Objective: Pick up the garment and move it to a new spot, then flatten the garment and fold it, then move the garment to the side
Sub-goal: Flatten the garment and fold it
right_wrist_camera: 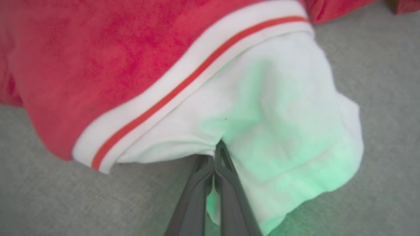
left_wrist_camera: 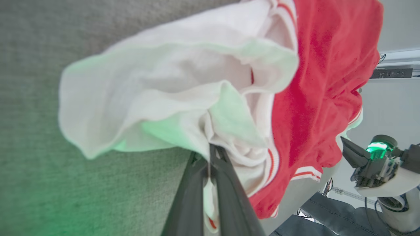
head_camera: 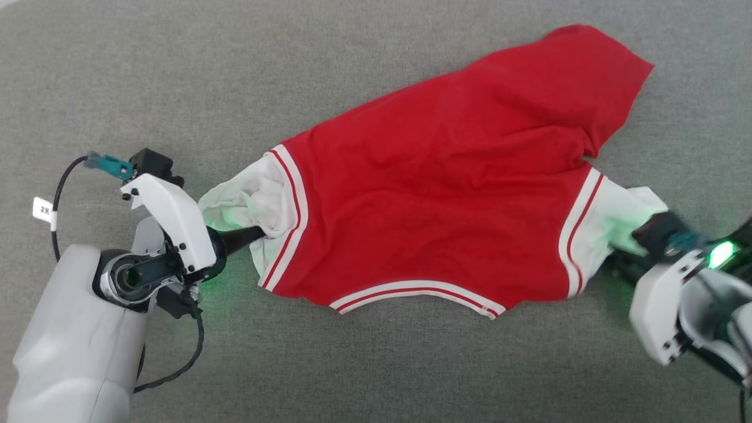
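the garment lies stretched between left tool and right tool, each pinching one white end.

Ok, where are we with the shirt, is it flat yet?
Done: the left pincer is shut on one white sleeve, the right pincer on the other sleeve. In hand: the shirt is stretched between them over the grey surface. To do: its far end is bunched and creased, so flattening, folding and moving it aside are not yet done.
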